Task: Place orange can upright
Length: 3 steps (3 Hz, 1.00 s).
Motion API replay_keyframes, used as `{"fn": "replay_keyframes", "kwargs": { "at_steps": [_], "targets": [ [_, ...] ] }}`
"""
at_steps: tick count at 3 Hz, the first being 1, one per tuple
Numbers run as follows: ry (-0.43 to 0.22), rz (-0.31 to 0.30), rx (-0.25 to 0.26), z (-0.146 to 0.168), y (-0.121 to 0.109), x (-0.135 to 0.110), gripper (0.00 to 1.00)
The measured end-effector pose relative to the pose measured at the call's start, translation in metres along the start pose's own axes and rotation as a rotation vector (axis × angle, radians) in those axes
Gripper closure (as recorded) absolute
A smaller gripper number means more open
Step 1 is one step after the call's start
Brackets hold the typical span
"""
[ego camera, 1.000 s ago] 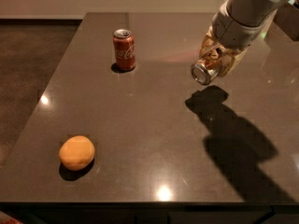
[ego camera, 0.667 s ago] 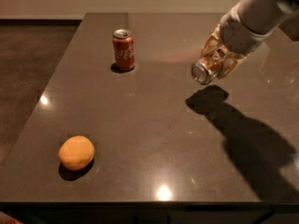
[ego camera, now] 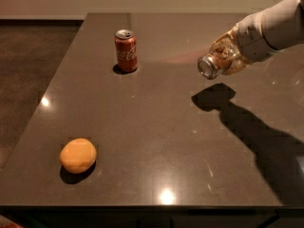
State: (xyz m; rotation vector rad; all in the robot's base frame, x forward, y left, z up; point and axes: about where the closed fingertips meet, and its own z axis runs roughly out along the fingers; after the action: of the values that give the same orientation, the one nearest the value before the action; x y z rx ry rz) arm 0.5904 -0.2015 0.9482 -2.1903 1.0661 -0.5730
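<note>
There are two cans, one round orange lump (ego camera: 78,155), and one arm (ego camera: 278,25) with one gripper (ego camera: 232,53) over a dark surface (ego camera: 156,127). The red can (ego camera: 126,50) stands upright on the far left part of the surface. The lump lies near the front left corner, well apart from both cans.

Compared with one second ago, the arm has changed its angle. Before, it came down steeply from the top edge; now it reaches in from the right side and lies flatter. The orange can (ego camera: 209,66) has moved only a little, slightly to the right and up. The shadow (ego camera: 223,99) under it now stretches further toward the right front. The red can and the lump are in the same places as before.

The orange can is in the air above the right part of the surface and does not touch it. The fingers are clamped around its body. It is tilted almost on its side, with the silver top pointing to the left and a little down, toward the camera. Its sides look shiny gold-orange with pale marks, partly covered by the gripper.
</note>
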Motion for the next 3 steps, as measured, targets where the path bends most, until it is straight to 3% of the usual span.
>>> {"fn": "replay_keyframes", "kwargs": {
  "at_steps": [1,3],
  "targets": [
    [0.055,-0.005,0.111,-0.0032,-0.0051,0.0035,1.0],
    [0.222,-0.076,0.263,-0.0062,-0.005,0.0024,1.0]
  ]
}}
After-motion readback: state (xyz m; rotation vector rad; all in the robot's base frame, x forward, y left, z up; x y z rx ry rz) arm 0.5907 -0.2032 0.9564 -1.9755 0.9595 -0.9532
